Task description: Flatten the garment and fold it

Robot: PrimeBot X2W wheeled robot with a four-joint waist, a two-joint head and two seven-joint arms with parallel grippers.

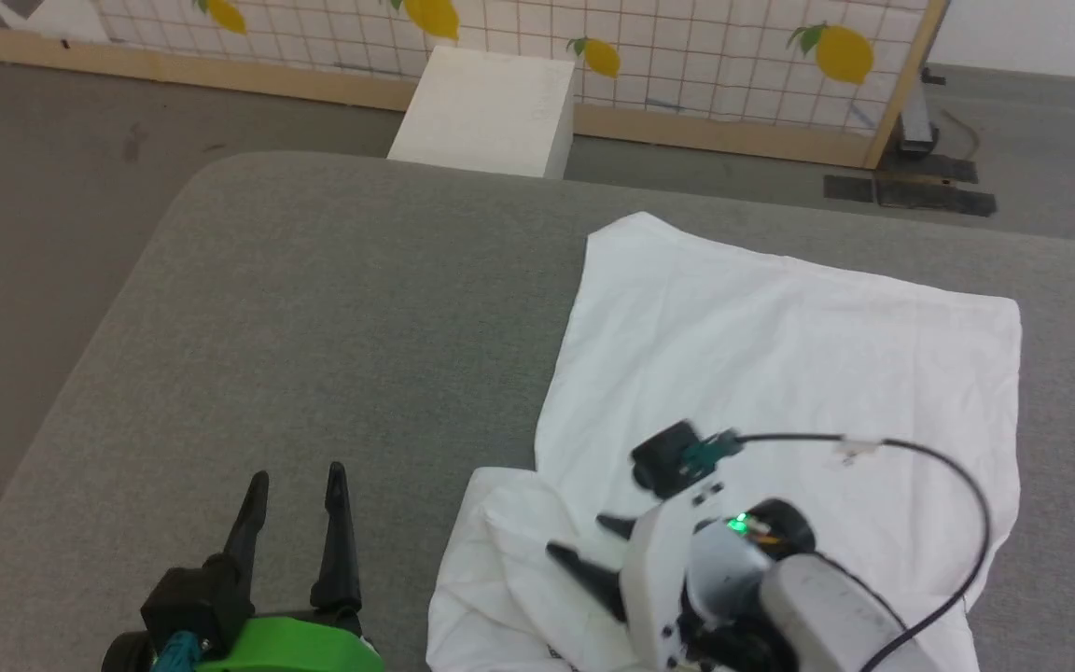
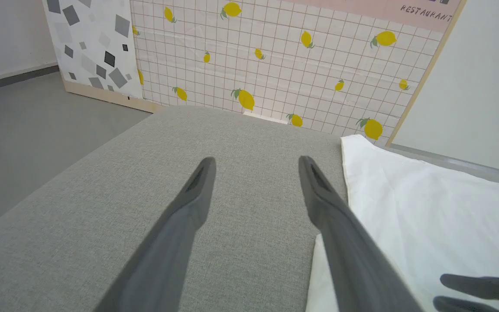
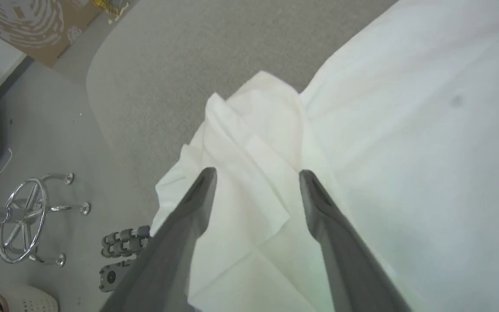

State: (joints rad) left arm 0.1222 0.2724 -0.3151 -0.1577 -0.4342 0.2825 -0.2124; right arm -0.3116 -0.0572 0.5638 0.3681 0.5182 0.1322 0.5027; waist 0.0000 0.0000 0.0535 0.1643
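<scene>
A: How does the left claw stand?

B: Wide, its two dark fingers well apart and empty. It hangs over bare grey fabric at the near left of the counter. In the left wrist view the left claw has only grey weave between its tips, and its right-hand finger lies across the cloth's near edge.

A: And the right claw?

B: Also spread wide. From the head it points left, tips over the crumpled near corner. In its own wrist view the right claw straddles folded layers of cloth. I cannot tell whether the tips press on the fabric or hover just above it.

A: Where is the garment?

B: On the right half of the counter. Its far part lies flat and smooth, with a straight left edge and two squared far corners. The near-left part is bunched into overlapping folds, which the right wrist view shows as a rumpled heap beside the smooth spread. The near edge hangs over the counter's rim there.

A: Beyond that?

B: A black cable loops from the right wrist over the cloth. Past the counter's far edge a white box sits on the grey floor against a lemon-print panel.
</scene>
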